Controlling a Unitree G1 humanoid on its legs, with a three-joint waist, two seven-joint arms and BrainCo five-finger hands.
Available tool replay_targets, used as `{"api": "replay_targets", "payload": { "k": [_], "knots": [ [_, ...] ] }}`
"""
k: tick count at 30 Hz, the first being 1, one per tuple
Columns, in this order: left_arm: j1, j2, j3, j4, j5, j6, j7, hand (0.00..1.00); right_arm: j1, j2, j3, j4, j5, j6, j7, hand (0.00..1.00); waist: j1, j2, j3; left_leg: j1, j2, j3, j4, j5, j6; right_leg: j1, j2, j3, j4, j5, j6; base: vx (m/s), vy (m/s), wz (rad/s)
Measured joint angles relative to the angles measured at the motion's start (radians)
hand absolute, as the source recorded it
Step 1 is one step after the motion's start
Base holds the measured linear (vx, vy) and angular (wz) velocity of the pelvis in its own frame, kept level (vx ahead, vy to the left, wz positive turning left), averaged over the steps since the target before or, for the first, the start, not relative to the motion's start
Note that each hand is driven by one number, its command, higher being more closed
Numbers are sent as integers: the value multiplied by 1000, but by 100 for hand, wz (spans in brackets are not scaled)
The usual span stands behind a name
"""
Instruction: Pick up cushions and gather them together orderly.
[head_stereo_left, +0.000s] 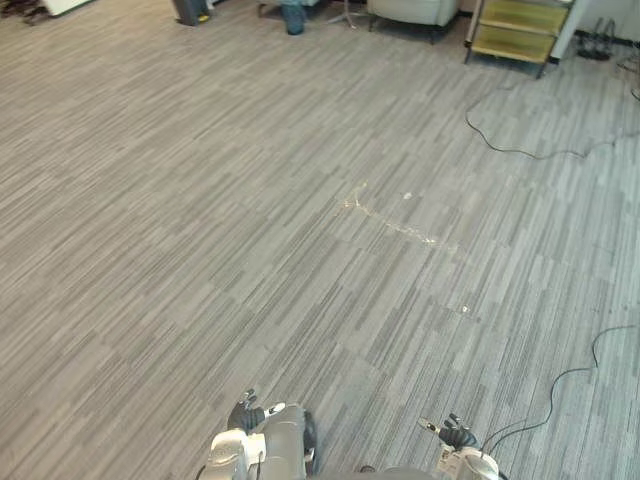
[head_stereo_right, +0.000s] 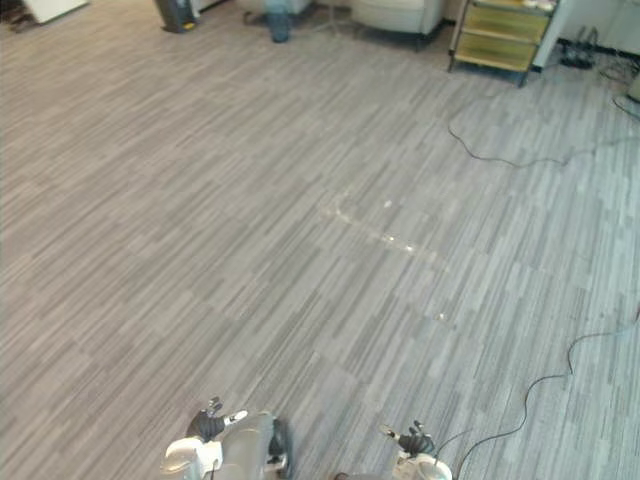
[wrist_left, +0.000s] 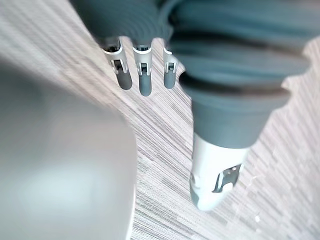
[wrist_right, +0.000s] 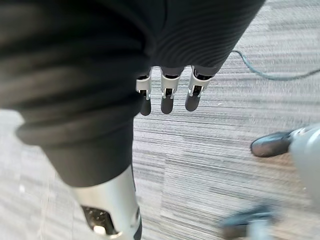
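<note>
Grey striped carpet (head_stereo_left: 200, 200) was laid across the whole floor. A yellow-green shelf unit (head_stereo_left: 515, 28) was stood at its far edge. A pale upholstered seat (head_stereo_left: 410, 10) was placed just beside the shelf unit, on the robot's left of it. Whether cushions were borne on the seat could not be determined, as it was cut off at the frame edge. A teal bin (head_stereo_left: 292, 16) was set further from the shelf unit on the same side. Pale scuff marks (head_stereo_left: 390, 220) were noted on the carpet between the shelf unit and the hands. The left hand (head_stereo_left: 245, 414) and the right hand (head_stereo_left: 458, 433) were held low over the carpet, well apart from the shelf unit. Both were seen released, with fingers (wrist_right: 167, 102) straight and nothing grasped.
</note>
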Motion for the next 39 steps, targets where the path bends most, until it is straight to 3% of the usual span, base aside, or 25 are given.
{"api": "replay_targets", "payload": {
  "k": [2, 3, 4, 5, 8, 9, 11, 14, 15, 16, 17, 18, 20, 21, 22, 24, 25, 28, 29, 30, 31, 33, 35, 36, 39],
  "knots": [
    [-4, 17, 3, -2, -1, 0, 0, 0, 9, 28, -9, -15, -1, -2, 0, 0, -7, -44, -14, 9, -22, 17, 62, -22, 54, -35, -41, 25, 150, -37, 27, 706, 58, -64],
    [-2, 24, 3, 1, -3, -1, 1, 0, 13, 42, -12, -15, -1, -2, 0, 0, -2, -64, -17, 44, -17, 52, 72, -59, 54, -100, -49, 28, 321, -39, 57, 683, 49, -58],
    [-4, 31, 2, 1, -2, 0, 1, 0, 13, 53, -18, -15, -2, -2, 1, 0, -1, -74, -15, 76, -22, 61, 70, -86, 58, -152, -56, 22, 468, -20, 119, 636, 82, -51],
    [-7, 39, -5, 15, -2, 10, 2, 0, 17, 71, -28, -14, -2, -1, 1, 0, -18, -79, -12, 149, -28, 57, 60, -136, 62, -253, -90, -11, 733, 50, 230, 492, 69, -24],
    [-9, 35, -48, 37, -1, 19, 4, 0, 48, 65, -34, -52, -3, -1, 3, 0, -29, -64, -11, 351, -27, 52, -24, -177, 66, -324, -158, -156, 849, -28, 141, 661, 46, -1],
    [-17, 23, -57, 44, -1, 19, 4, 0, 52, 58, -31, -55, -3, -3, 5, 0, -33, -46, -11, 438, -9, 49, -90, -178, 67, -362, -173, -242, 776, -56, 108, 564, -49, 8],
    [-31, 12, -71, 53, 2, 19, 2, 0, 44, 50, -27, -55, -3, -4, 5, 0, -37, -31, -17, 501, 24, 45, -149, -180, 65, -435, -159, -307, 613, -52, 106, 588, -87, 14],
    [-40, 7, -79, 64, 10, 21, 1, 0, 24, 45, -26, -46, -3, -4, 4, 0, -66, -26, -15, 581, 80, 48, -201, -232, 19, -552, -118, -304, 306, 112, 101, 492, -162, 9],
    [-31, 7, -78, 74, 11, 26, 1, 0, 28, 47, -26, -44, -2, -2, 5, 0, -74, -36, -15, 621, 85, 48, -200, -268, 6, -570, -104, -251, 194, 204, 112, 565, -291, 6],
    [-23, 8, -73, 83, 11, 29, 2, 0, 32, 40, -29, -45, -2, -2, 4, 0, -82, -37, -16, 657, 89, 38, -189, -307, -3, -573, -99, -208, 195, 286, 120, 694, -369, 13],
    [-23, 8, -69, 86, 11, 31, 2, 0, 33, 33, -28, -45, -2, -2, 4, 0, -87, -29, -19, 668, 100, 23, -173, -324, -4, -578, -89, -193, 232, 320, 108, 587, -338, 27],
    [-21, -6, -65, 94, 12, 31, 2, 0, 34, 15, -42, -43, -4, -1, 5, 0, -91, -1, -34, 646, 133, -7, -66, -340, -6, -587, -67, -201, 321, 262, 67, 599, -361, 33],
    [-25, -35, -11, 88, 20, 31, 0, 0, 41, 16, -68, -49, -5, -1, 5, 0, -94, 33, -42, 516, 175, -45, 237, -315, -35, -551, -46, -237, 328, 211, 39, 571, -365, 28],
    [-21, -63, 44, 70, 20, 32, 1, 0, 46, 11, -65, -64, -3, 0, 3, 0, -87, 55, -24, 389, 217, -62, 531, -200, -44, -492, -16, -240, 323, 169, 12, 553, -328, 9],
    [-11, -70, 62, 44, 20, 33, 1, 0, 52, 16, -57, -75, -2, 1, 2, 0, -76, 59, -13, 313, 255, -64, 724, -193, -50, -429, 7, -248, 316, 139, -11, 556, -296, -2],
    [-11, -65, 62, 12, 20, 31, 1, 0, 56, 27, -38, -90, 0, 0, 3, 0, -68, 44, 7, 247, 268, -49, 852, -210, -65, -317, 18, -245, 288, 103, -27, 527, -242, -8],
    [-10, -57, 50, -4, 20, 30, 2, 0, 52, 36, -28, -91, 11, 0, 1, 0, -66, 21, 6, 188, 256, -17, 838, -226, -58, -238, 18, -238, 234, 90, -29, 576, -282, -7],
    [-13, -54, 29, -31, 19, 16, 1, 0, 32, 51, -33, -87, 37, -1, 1, 0, -45, 2, 3, 89, 196, 61, 556, -260, -34, -131, 12, -209, 134, 84, -17, 515, -170, -23],
    [-20, -55, 16, -30, 20, 13, 1, 0, 19, 51, -44, -85, 37, -1, 1, 0, -34, 1, 2, 75, 147, 71, 350, -246, -37, -102, 0, -194, 104, 75, -2, 485, -30, -40],
    [-22, -57, -1, -29, 19, 10, 1, 0, 13, 49, -48, -78, 37, -1, 0, 0, -21, 6, 0, 75, 94, 72, 98, -174, -46, -66, -5, -171, 60, 66, 12, 471, 0, -50],
    [-22, -57, -16, -29, 19, 9, 1, 0, 12, 45, -46, -69, 36, -1, 0, 0, -11, 13, -5, 72, 76, 69, -25, -122, -44, -43, 1, -153, 33, 55, 28, 481, 59, -56],
    [-22, -37, -28, -26, 18, 9, 1, 0, 7, 56, -46, -48, 35, 0, 1, 0, -1, -9, -23, 46, 44, 44, 24, -14, 12, -17, -17, -110, 45, -7, 60, 616, 112, -55],
    [-28, -28, -28, -22, 18, 11, 0, 0, 15, 66, -44, -47, 30, 0, 0, 0, -6, -39, -47, 31, 25, 61, 87, -38, 35, -28, -51, -87, 104, -43, 83, 599, 75, -30],
    [-28, -25, -30, -15, 18, 11, 2, 0, 30, 61, -44, -41, 26, 0, 2, 0, -6, -56, -58, 56, 15, 79, 114, -81, 45, -94, -72, -41, 279, -42, 93, 649, 105, -19],
    [-37, -5, -52, 14, 17, 18, 1, 0, 56, 78, -47, -43, 4, 0, 3, 0, -23, -84, -50, 196, -22, 73, 103, -186, 60, -263, -112, -14, 802, 67, 240, 623, 94, 2]
  ]
}}
